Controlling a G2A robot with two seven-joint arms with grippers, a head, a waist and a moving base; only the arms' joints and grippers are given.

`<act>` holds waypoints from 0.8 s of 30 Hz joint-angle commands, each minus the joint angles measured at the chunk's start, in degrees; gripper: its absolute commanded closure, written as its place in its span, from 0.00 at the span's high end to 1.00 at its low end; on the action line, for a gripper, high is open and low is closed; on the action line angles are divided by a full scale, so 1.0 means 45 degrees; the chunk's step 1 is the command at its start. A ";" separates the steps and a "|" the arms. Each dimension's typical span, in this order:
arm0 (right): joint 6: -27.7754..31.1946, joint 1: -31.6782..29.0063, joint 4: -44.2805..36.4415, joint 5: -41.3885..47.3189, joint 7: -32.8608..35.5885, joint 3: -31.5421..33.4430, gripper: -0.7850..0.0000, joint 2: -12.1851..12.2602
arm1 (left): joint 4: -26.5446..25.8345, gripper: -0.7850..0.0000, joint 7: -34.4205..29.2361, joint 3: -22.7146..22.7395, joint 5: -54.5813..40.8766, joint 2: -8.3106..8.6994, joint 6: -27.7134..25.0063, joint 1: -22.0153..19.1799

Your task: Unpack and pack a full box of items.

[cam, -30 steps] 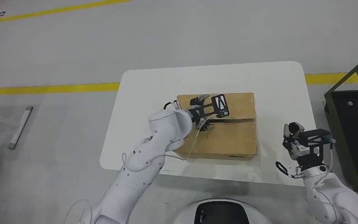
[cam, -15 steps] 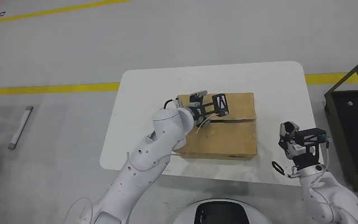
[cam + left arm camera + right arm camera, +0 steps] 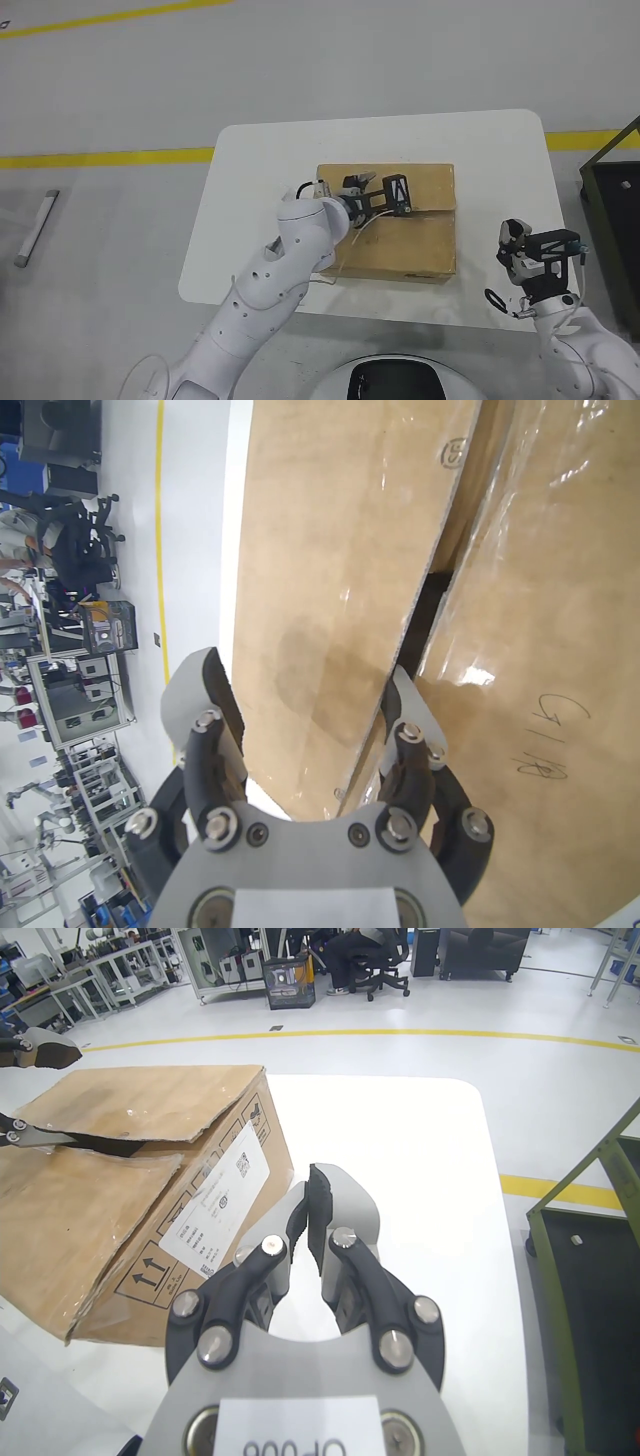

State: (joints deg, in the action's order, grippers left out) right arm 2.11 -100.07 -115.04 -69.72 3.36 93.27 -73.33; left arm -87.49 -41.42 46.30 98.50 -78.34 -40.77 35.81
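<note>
A brown cardboard box (image 3: 400,235) stands in the middle of the white table (image 3: 260,200), its two top flaps meeting at a ragged seam. My left gripper (image 3: 380,190) is open over the far flap (image 3: 320,565). One finger (image 3: 220,695) is outside the flap's far edge, and the other finger (image 3: 405,700) is tucked into the dark seam gap under the flap's edge. In the right wrist view that flap (image 3: 140,1098) is raised a little above the near flap (image 3: 75,1208). My right gripper (image 3: 312,1208) is shut on nothing, over the table to the right of the box.
A green metal cart (image 3: 610,230) stands off the table's right edge, also visible in the right wrist view as a green cart (image 3: 590,1253). A white label (image 3: 220,1208) is stuck on the box's right side. Yellow floor lines run behind the table.
My left gripper has shifted slightly over the far flap, and the box has nudged a little to the left. My right gripper has moved slightly left toward the box.
</note>
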 commanded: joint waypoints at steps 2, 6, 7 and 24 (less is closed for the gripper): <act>0.0008 0.0029 0.0037 -0.0006 -0.0020 -0.0009 0.05 -0.0002 | 0.0063 1.00 0.0014 -0.0063 -0.0008 -0.0047 0.0005 -0.0031; -0.0007 0.0050 0.0072 0.0036 -0.0018 -0.0014 0.05 -0.0008 | 0.0134 1.00 0.0076 -0.0157 0.0003 -0.0113 0.0060 -0.0047; -0.0016 0.0057 0.0081 0.0035 -0.0020 -0.0018 0.05 -0.0009 | 0.0173 1.00 0.0078 -0.0168 0.0021 -0.0129 0.0094 -0.0061; 0.0031 0.0137 0.0190 0.0024 0.0024 -0.0046 0.05 -0.0018 | 0.0512 0.00 0.0465 0.0356 0.0319 -0.0229 0.0851 -0.0086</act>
State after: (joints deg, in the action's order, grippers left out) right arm 2.22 -99.50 -114.22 -69.62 3.45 93.08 -73.41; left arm -84.97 -39.40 47.70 99.88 -79.39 -36.84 35.34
